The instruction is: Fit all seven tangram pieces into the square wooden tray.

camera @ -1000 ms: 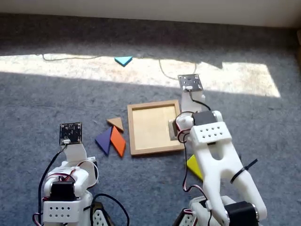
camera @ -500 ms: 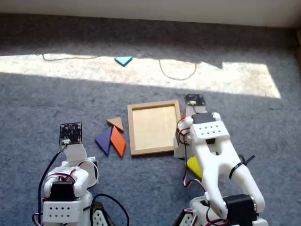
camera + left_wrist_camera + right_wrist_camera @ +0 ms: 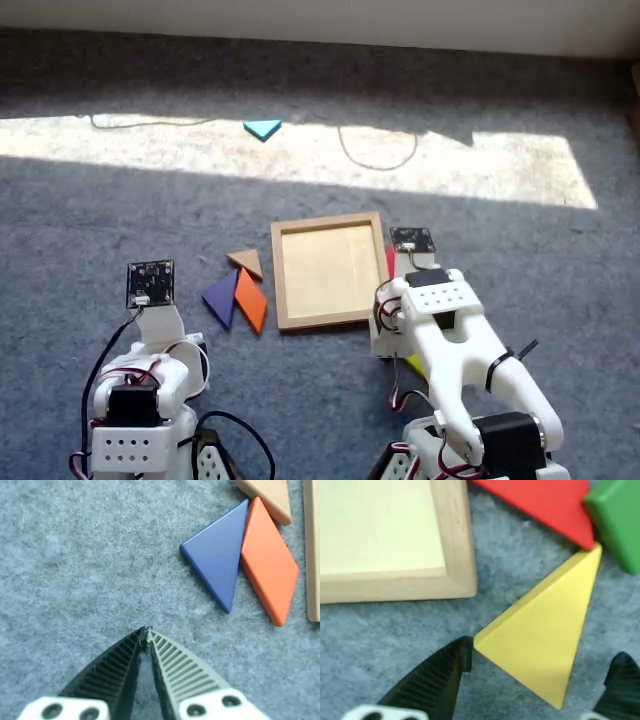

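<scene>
The square wooden tray [image 3: 277, 275] lies flat near the middle of the grey carpeted surface [image 3: 120, 210], its pale inner floor facing up. Every piece in sight lies outside its rim.

Beside the tray's left side sit three pieces in a cluster. A tan triangle [image 3: 247, 262] lies nearest the surface's far edge. Below it, a blue triangle [image 3: 222, 296] and an orange parallelogram [image 3: 251, 300] touch along one long edge (the left wrist view shows that seam plainly). The orange piece is just beside the tray rim, with the blue one on its outer side.

On the tray's right side, a red triangle [image 3: 540, 502], a green piece [image 3: 617, 525] and a yellow triangle [image 3: 545, 630] lie close together. The yellow tip meets the red piece's corner, right beside the green one.

A light blue triangle [image 3: 263, 128] lies well apart from all of these, in the sunlit band near the surface's far edge, close to a thin cable [image 3: 380, 160].

The right end effector [image 3: 542, 660] hangs low over the yellow triangle with its jaws spread wide. One fingertip is just beside the triangle's corner nearest the tray; whether it touches cannot be told. The left end effector [image 3: 146, 632] is closed on nothing, its tips together over the carpet near the blue triangle, toward the surface's near left corner.
</scene>
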`<action>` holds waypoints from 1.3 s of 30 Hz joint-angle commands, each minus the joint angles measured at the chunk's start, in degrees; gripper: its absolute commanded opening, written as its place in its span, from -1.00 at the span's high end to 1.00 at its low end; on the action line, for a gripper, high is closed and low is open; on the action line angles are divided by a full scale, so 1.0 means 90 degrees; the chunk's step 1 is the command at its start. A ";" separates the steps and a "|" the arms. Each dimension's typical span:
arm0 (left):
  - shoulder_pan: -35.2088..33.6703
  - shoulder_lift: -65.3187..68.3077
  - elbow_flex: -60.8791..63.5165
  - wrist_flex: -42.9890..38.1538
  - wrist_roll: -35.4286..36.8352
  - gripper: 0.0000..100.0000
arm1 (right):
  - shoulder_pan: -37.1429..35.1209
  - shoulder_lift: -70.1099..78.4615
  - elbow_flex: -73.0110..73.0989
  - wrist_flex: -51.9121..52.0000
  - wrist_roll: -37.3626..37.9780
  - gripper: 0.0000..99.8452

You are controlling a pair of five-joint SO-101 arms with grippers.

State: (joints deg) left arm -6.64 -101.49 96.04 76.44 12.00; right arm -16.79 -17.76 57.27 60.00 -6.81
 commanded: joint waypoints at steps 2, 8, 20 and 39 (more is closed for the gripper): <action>0.0044 -0.0288 0.0132 0.0039 0.0029 0.99 | -0.0015 -0.0054 0.0005 -0.0073 -0.0049 0.20; 0.0044 -0.0288 0.0132 0.0039 0.0029 0.99 | -0.0005 -0.0054 0.0005 -0.0073 -0.0049 0.20; 0.0044 -0.0288 0.0132 0.0039 0.0029 0.99 | 0.0024 -0.0054 0.0044 -0.0816 -0.0049 0.20; 0.0044 -0.0288 0.0132 0.0039 0.0029 0.99 | 0.0034 -0.0112 0.0015 -0.0288 0.0010 0.57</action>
State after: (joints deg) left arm -6.64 -101.49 96.04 76.44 12.00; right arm -16.35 -17.85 57.71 56.84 -6.73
